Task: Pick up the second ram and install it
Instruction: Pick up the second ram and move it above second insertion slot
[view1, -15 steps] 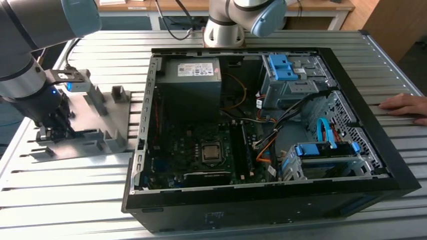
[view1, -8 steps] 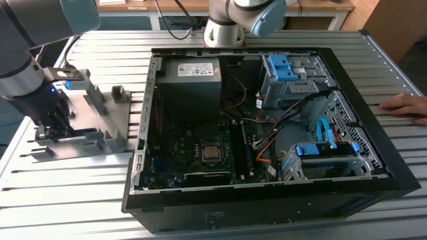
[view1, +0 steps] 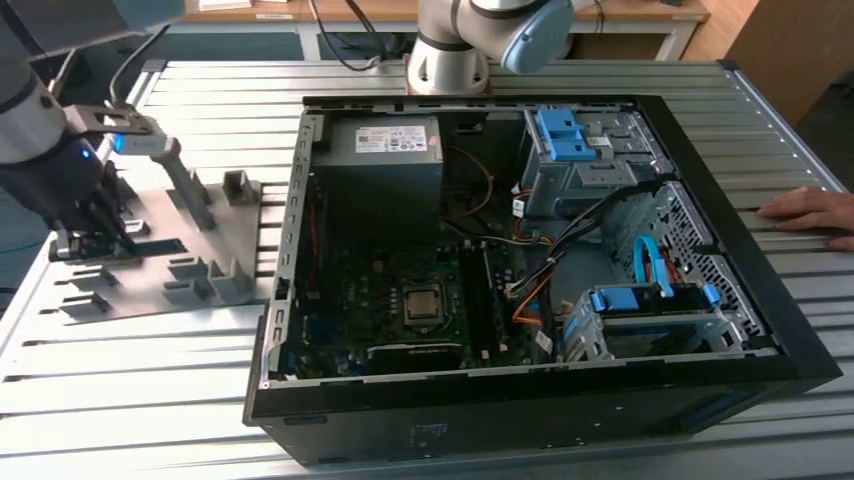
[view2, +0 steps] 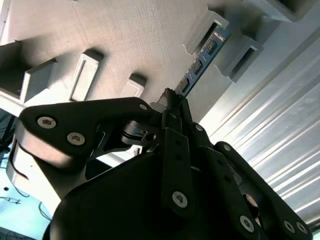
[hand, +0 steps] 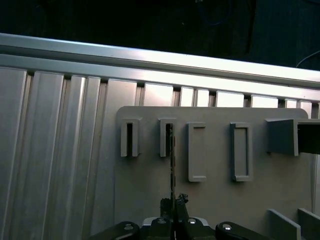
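Plainly a light, stiff and fragile thing, the second ram (view2: 202, 60) is held on edge just above the grey holder (view1: 167, 210), at nine o'clock from the PC case (view1: 534, 410) in the exterior view. The hand (view1: 100, 243) points down, pinched thin across its flat faces near one end. A gentle grip looks wise. At three o'clock a person's hand (view1: 814, 212) rests on the surface (view1: 134, 350).

Open PC case (view1: 534, 420) on a ribbed metal table (view1: 134, 370), grey slotted tray (view1: 154, 225) beside it, a person's hand (view1: 811, 212) near
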